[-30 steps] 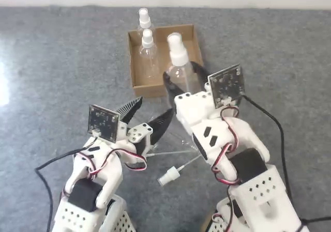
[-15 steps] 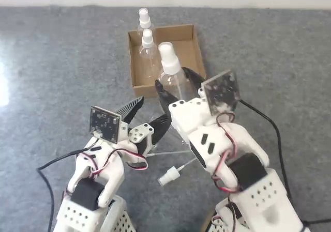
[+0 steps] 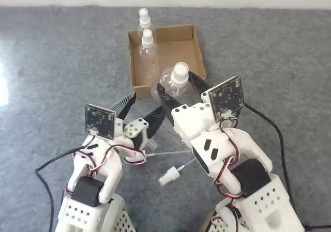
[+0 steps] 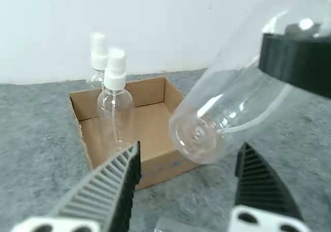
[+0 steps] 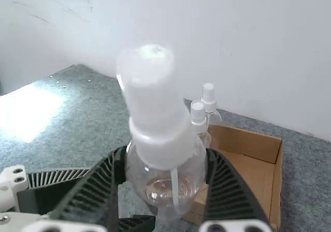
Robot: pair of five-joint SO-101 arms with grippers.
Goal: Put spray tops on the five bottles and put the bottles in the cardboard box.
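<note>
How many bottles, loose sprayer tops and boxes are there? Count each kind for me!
Spray bottles: 4 (boxed bottle, bottle behind box, held bottle in right tool, bottle lying on table)
Loose spray tops: 2
Cardboard box: 1
Total: 7

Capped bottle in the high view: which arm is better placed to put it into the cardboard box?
Right. The right pincer is shut on the capped bottle, which is tilted just in front of the cardboard box. The left pincer is open and grips nothing.
</note>
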